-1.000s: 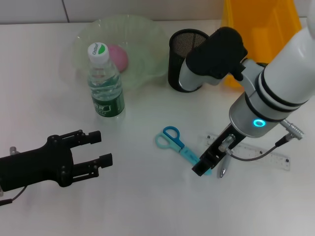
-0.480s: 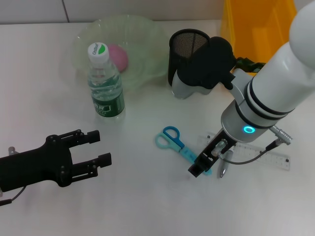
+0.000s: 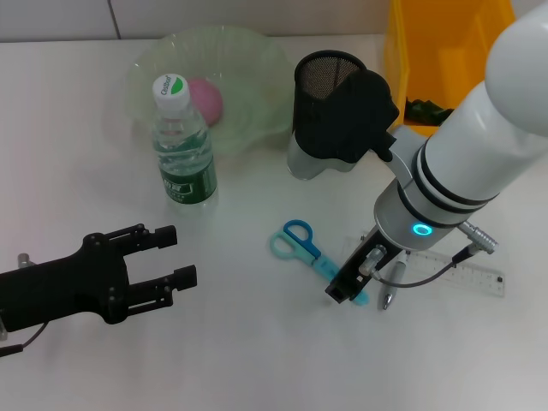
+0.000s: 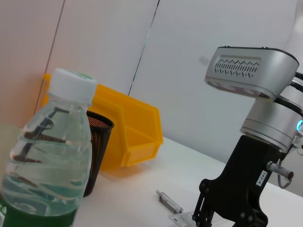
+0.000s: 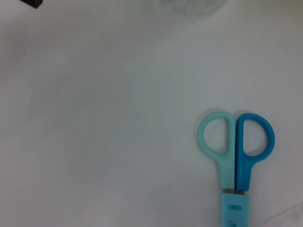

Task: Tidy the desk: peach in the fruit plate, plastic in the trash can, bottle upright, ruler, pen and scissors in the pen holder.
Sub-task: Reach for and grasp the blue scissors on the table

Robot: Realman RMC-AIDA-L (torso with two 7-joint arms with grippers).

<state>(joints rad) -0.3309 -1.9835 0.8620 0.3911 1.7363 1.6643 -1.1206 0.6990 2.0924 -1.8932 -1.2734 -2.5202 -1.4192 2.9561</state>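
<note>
Flanking scissors (image 3: 310,248) — pen (image 3: 390,286), ruler (image 3: 462,272).

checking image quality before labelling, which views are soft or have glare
Right wrist view: the blue and teal plastic scissors look soft. Left wrist view: the clear plastic water bottle up close is blurred. Head view: sharp, only soft shadows on the white table.

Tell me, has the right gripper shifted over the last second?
Yes. The right gripper has crept toward the robot's left along the scissors, which lie unmoved.
</note>
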